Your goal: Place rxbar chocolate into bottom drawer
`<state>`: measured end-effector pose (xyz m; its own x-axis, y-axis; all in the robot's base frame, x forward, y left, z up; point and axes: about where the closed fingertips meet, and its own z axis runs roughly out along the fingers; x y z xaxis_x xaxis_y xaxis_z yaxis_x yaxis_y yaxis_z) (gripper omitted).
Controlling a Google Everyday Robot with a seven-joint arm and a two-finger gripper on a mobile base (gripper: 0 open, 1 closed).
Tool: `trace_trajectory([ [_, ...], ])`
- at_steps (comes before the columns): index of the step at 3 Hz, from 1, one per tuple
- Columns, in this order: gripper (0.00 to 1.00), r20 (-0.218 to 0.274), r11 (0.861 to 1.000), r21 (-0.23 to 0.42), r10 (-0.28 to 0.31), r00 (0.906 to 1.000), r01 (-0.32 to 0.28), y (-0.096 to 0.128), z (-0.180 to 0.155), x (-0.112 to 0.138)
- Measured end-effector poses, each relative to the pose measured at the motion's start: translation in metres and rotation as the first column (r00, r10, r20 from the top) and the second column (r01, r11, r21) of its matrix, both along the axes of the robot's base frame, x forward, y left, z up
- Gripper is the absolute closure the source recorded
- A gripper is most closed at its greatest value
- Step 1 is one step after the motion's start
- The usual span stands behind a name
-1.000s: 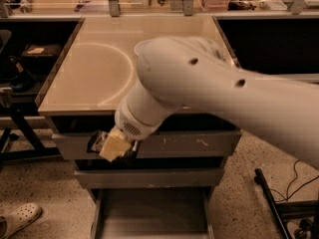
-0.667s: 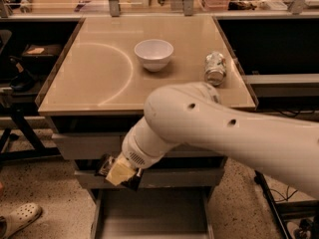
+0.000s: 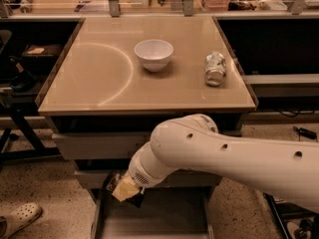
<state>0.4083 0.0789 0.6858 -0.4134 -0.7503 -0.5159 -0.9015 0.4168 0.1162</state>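
Hand (image 3: pixel 125 190) apparently holds rxbar chocolate (image 3: pixel 111 182) over the bottom drawer (image 3: pixel 160 219).

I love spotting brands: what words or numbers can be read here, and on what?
None legible.
Silver-white drink can on the tan table: label blurred.
Dark wrapped bar in the gripper over the grey bottom drawer: lettering unreadable.

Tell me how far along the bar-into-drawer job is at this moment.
Done: the bottom drawer stands pulled open, and the rxbar chocolate has been picked up. In hand: the gripper is shut on the bar, low in front of the cabinet, over the drawer's rear left corner. Left: the bar does not yet lie on the drawer floor, so lowering, releasing and pulling the arm out remain.
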Motion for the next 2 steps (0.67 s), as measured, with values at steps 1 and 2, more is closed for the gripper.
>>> trace_trajectory([
  [1,1.00,-0.042,0.999,0.023,-0.038,0.9984,0.039,-0.004,-0.038,0.000],
  [2,1.00,-0.126,0.992,0.031,-0.114,0.9854,0.119,-0.018,-0.122,-0.005],
])
